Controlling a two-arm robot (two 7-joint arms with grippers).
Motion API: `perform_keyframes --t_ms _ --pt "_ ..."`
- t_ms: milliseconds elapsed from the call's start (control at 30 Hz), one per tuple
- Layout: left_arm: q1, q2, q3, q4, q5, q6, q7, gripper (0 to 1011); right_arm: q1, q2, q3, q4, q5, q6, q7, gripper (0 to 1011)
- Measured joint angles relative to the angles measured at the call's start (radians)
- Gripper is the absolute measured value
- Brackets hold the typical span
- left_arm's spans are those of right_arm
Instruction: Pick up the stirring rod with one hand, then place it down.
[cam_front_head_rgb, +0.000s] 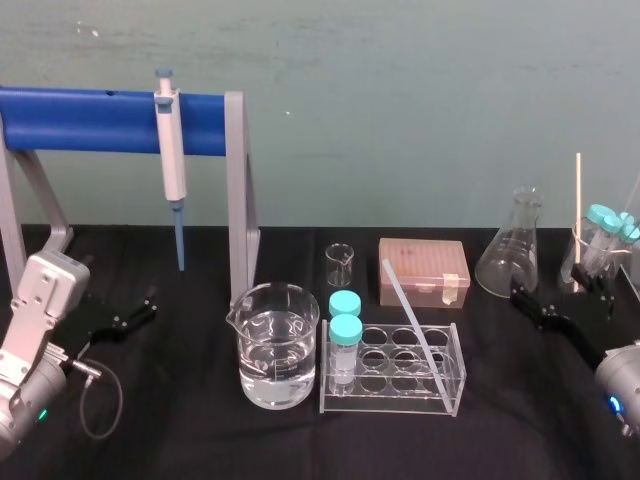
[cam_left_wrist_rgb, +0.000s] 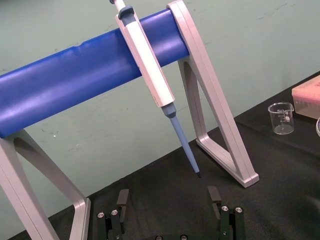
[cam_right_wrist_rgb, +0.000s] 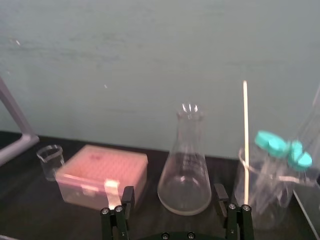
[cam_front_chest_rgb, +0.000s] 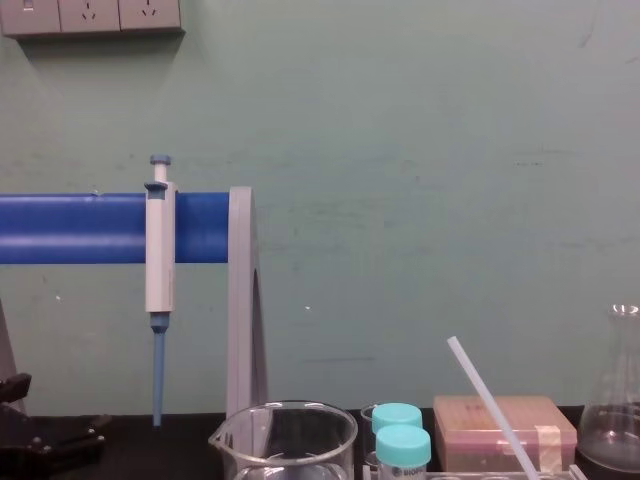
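The stirring rod is a thin pale stick standing upright in a small glass beaker at the far right of the table, rising well above its rim. In the right wrist view the stirring rod stands just past one finger. My right gripper is low in front of that beaker, open, with nothing between its fingers. My left gripper rests open at the left side, below the blue bar, also seen as the left gripper.
Capped tubes share the rod's beaker, with a conical flask just left of it. At centre are a tip box, a tube rack with a translucent tube leaning in it, a water beaker, and a pipette on its stand.
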Motion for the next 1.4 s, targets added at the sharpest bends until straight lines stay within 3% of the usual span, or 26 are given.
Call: perform_keyframes --t_ms 1400 --pt "0.0 0.0 0.0 0.0 0.0 0.0 0.0 1000 -0.001 0.002 0.001 -0.006 -0.004 -0.008 -0.011 1000"
